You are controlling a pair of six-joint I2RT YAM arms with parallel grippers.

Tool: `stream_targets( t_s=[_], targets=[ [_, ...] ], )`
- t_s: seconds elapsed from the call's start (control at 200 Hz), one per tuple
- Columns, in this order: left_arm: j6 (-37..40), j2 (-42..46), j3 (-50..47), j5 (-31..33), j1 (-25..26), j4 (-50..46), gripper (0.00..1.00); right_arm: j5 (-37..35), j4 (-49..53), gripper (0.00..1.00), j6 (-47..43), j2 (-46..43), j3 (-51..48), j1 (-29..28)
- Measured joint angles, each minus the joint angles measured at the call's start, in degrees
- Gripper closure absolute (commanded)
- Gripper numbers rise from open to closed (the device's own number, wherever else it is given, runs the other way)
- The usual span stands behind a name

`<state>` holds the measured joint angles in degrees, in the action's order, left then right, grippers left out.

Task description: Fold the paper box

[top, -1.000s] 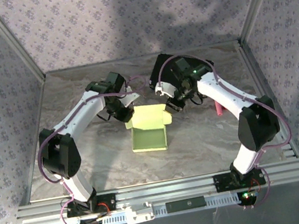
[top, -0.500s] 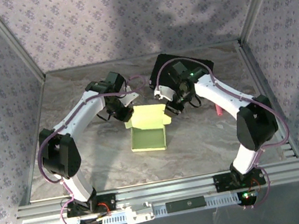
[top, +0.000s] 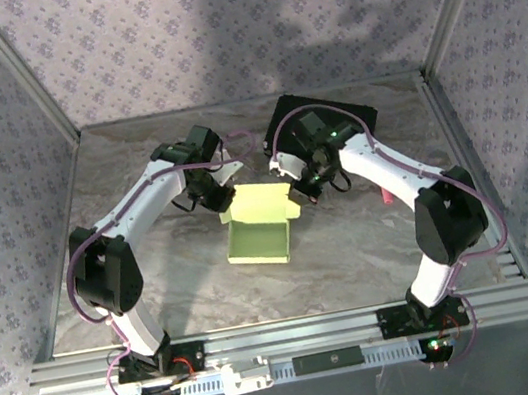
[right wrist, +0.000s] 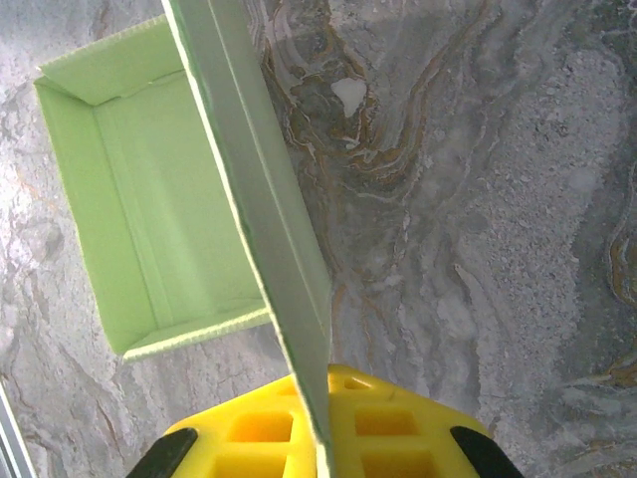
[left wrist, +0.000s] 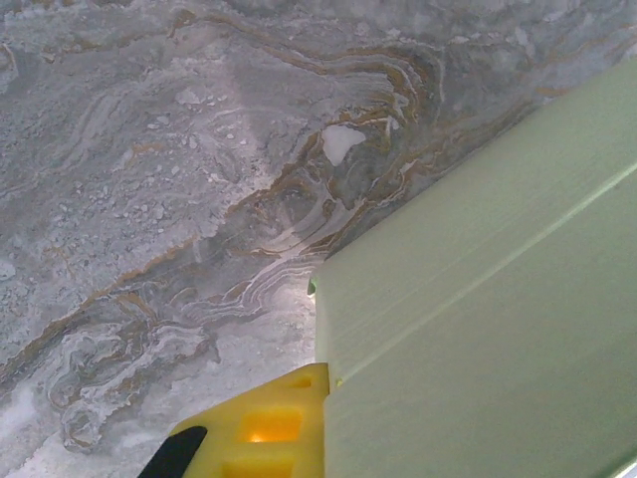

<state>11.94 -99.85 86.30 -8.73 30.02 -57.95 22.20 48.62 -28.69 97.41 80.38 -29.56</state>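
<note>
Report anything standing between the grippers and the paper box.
Nothing visible does. The right gripper pinches an upright flap of the paper box between its yellow fingers; the left gripper is clamped on the box's far left corner.

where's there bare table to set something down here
The widest bare table is the near strip between the paper box and the arm bases. The far left corner, behind the left arm, is also free. It is crowded mid-far: the left gripper and right gripper pinch the box's flaps, with the black box behind.
</note>
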Motion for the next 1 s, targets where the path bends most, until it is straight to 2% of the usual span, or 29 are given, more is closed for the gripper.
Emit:
stream_targets(
  t_s=[0.06, 0.395, 0.735, 0.999],
  targets=[
    [-0.81, 0.09, -0.37, 0.33, 0.0, 0.42, 0.96, -0.76, -0.55, 1.0, 0.83, 0.02, -0.07, -0.31],
    [-7.78, 1.44, -1.31, 3.54, 0.11, 1.95, 0.97, -7.17, -4.68, 1.0, 8.81, 0.09, -0.17, -3.3],
    [-16.59, 4.61, -3.02, 7.37, 0.11, 4.35, 0.96, -18.34, -11.58, 1.0, 23.5, -0.66, -0.72, -8.22],
    [-22.58, 6.01, -7.28, 9.11, -0.17, 9.27, 0.94, -27.82, -12.39, 1.0, 34.73, 1.68, 1.14, -12.79]
  ],
)
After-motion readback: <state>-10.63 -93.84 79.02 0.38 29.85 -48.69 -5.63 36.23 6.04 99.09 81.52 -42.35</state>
